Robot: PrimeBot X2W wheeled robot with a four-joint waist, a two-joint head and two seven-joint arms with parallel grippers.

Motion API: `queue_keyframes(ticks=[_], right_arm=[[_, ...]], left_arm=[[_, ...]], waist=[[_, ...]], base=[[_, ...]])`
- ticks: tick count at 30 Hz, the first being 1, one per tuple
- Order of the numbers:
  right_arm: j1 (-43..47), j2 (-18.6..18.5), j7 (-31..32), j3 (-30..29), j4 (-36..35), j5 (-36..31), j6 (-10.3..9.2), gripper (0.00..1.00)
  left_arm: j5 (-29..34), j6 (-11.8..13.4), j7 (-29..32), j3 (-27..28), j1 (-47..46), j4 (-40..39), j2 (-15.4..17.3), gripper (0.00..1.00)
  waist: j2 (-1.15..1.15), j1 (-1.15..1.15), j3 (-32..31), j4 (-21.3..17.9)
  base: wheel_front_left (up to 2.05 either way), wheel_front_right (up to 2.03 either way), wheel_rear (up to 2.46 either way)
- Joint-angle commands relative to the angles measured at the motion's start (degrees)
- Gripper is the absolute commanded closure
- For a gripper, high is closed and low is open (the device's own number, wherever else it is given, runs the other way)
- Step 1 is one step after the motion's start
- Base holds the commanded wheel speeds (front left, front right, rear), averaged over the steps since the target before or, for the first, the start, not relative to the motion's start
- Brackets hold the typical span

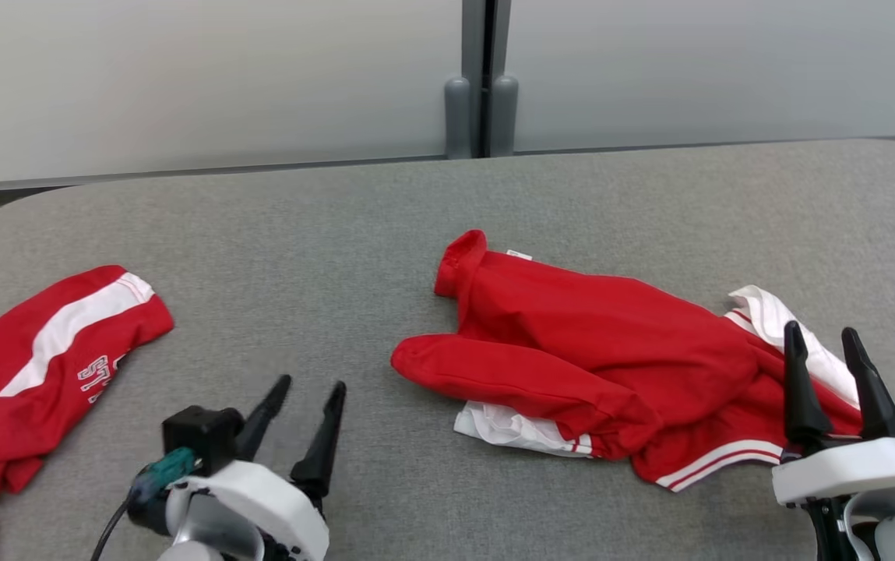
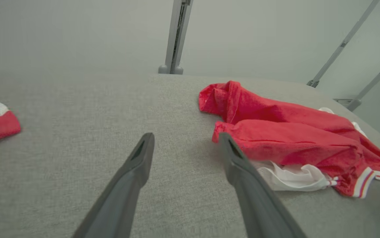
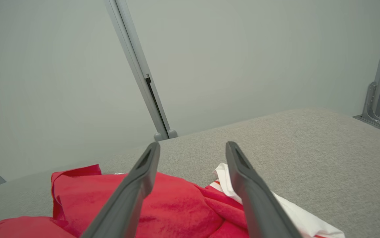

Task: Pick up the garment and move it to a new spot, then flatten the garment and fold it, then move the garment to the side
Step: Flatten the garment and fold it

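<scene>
A crumpled red garment (image 1: 603,351) with white trim lies on the grey padded table (image 1: 416,202), a little right of the middle. One sleeve stretches toward the left and a cuff pokes up on the far side. White cloth shows under its near edge and at its right end. The right gripper (image 1: 821,330) stands at the near right, its two dark fingers spread wide with nothing between them, and its tips are over the garment's right end. Whether they touch the cloth I cannot tell. The left gripper (image 1: 311,383) is at the near left, fingers also wide apart and empty, over bare table, near the sleeve's tip but apart from it. A second red garment (image 1: 34,366) with a white stripe and white lettering lies at the table's left edge, well apart from the first. Behind the table stands a pale wall with a grey post (image 1: 482,78).
</scene>
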Motion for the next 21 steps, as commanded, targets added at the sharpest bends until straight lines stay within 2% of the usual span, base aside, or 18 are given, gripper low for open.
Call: queue_keyframes(ticks=[1,5,8,13,20,21], right_arm=[[-1.2,-0.3,0.2,0.0,-0.4,-0.3,0.11,0.00],[-2.8,-0.5,0.0,0.6,-0.2,-0.6,0.11,0.00],[-3.6,-0.4,-0.2,0.8,0.0,-0.8,0.11,0.00],[-5.3,0.0,-0.8,1.1,0.7,-0.9,0.11,0.00],[-6.2,0.4,-1.4,1.2,2.1,-1.1,0.11,0.00],[-6.3,0.4,-1.3,1.1,2.3,-1.1,0.11,0.00]], left_arm=[[-1.4,-1.7,3.5,-1.2,-2.3,1.9,0.5,0.00],[-5.2,-4.4,10.0,-3.7,-7.3,5.7,1.8,0.00],[-7.6,-5.0,12.1,-5.0,-9.5,7.2,2.5,0.00],[-13.9,-5.4,17.1,-9.4,-14.8,8.6,5.8,0.00],[-18.9,-5.3,15.7,-15.3,-19.0,7.5,10.8,0.00],[-19.3,-5.3,15.2,-16.0,-19.3,7.4,11.2,0.06]], waist=[[0.00,0.00,1.6,-1.6],[0.00,0.00,4.0,-3.7],[0.00,0.00,5.1,-4.8],[0.00,0.00,7.7,-7.3],[0.00,0.00,9.1,-8.9],[0.00,0.00,9.2,-8.8]], base=[[0.00,0.00,0.00],[0.00,0.00,0.00],[0.00,0.00,0.00],[0.00,0.00,0.00],[0.00,0.00,0.00],[0.00,0.00,0.00]])
